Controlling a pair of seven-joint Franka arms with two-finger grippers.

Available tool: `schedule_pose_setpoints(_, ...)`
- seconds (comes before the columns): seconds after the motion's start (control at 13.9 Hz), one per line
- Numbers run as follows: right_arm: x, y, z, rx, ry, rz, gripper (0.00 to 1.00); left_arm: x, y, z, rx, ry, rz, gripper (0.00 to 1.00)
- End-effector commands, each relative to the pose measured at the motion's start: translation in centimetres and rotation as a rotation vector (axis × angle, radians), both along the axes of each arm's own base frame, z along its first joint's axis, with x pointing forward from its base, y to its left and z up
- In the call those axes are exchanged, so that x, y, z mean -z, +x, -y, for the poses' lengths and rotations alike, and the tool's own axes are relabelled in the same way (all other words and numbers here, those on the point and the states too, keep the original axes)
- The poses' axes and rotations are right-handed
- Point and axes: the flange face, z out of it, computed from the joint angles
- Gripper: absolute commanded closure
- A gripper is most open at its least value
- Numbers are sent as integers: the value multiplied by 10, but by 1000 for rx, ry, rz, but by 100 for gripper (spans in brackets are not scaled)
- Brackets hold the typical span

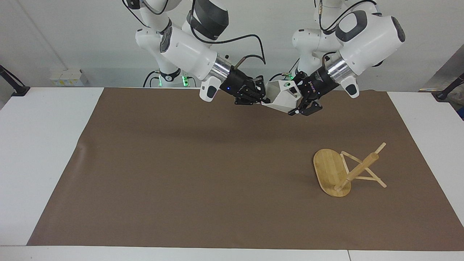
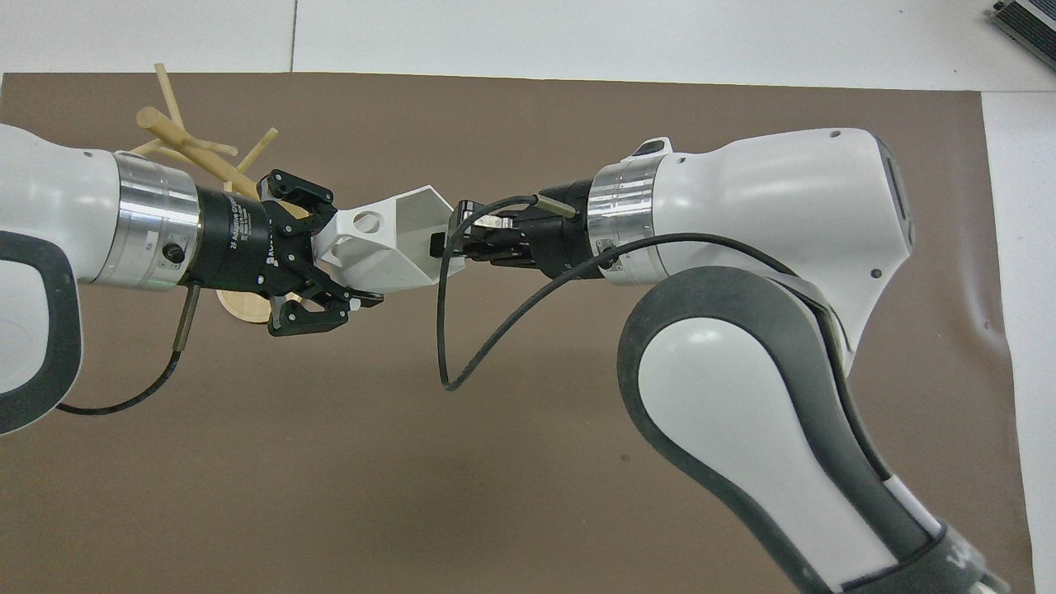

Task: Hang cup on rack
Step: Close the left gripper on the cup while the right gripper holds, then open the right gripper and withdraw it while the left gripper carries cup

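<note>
Facing view: faceted white mug [image 1: 282,97] airborne at 12 o'clock, rim clamped by right pincer [image 1: 264,99], handle end by left pincer [image 1: 296,107]. Rigid, light, slick; I'd grip handle block.

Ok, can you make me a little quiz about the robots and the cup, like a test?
1. True or false: the rack stands upright.
2. Who holds the cup? A) left jaws only B) right jaws only C) both
3. Fill in: the rack lies on the brown ___.
Key: 1 false, it lies tipped on its side. 2 C. 3 mat.
</note>
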Motion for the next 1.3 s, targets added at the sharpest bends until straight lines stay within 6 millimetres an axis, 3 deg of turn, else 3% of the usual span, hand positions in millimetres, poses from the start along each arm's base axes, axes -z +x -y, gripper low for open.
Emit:
schedule_pose_setpoints(0.0, -2, -3, -6, -3, 28, -33, 100, -6, -4, -4, -41, -34, 16, 100)
schedule_pose_setpoints(0.29, -2, -2, -4, -2, 27, -30, 99, -6, -2, -9, -60, -35, 18, 100)
schedule_pose_setpoints(0.43, -2, -1, -1, -2, 25, -29, 91, -6, -2, -9, -62, -35, 18, 100)
schedule_pose_setpoints(0.5, -2, -1, -1, -2, 25, -23, 19, -6, -1, -10, -63, -35, 18, 100)
schedule_pose_setpoints(0.58, -2, 0, -1, 1, 25, -22, 0, -6, -1, -10, -64, -35, 20, 100)
schedule_pose_setpoints(1.22, -7, 0, 3, 11, 16, -4, 0, 2, -3, -15, -97, -32, 24, 100)
